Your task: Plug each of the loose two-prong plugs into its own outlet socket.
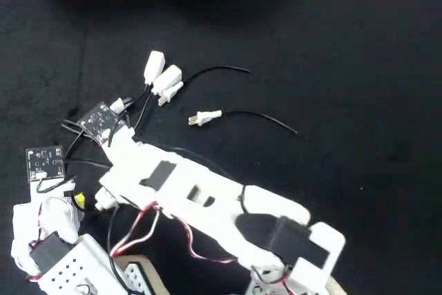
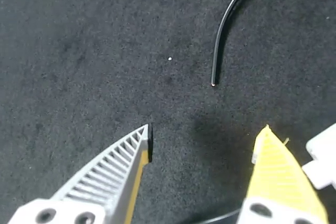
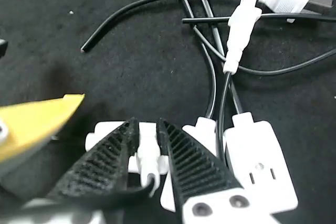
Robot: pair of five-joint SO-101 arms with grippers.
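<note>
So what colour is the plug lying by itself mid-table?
The plug is white; the high view shows it best.

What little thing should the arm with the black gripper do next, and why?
Probably lift the white plug slightly and swing it over toward the outlet socket. The right gripper is shut on that plug, and the socket's empty slots face up right beside it, so a short shift might line the two up.
</note>
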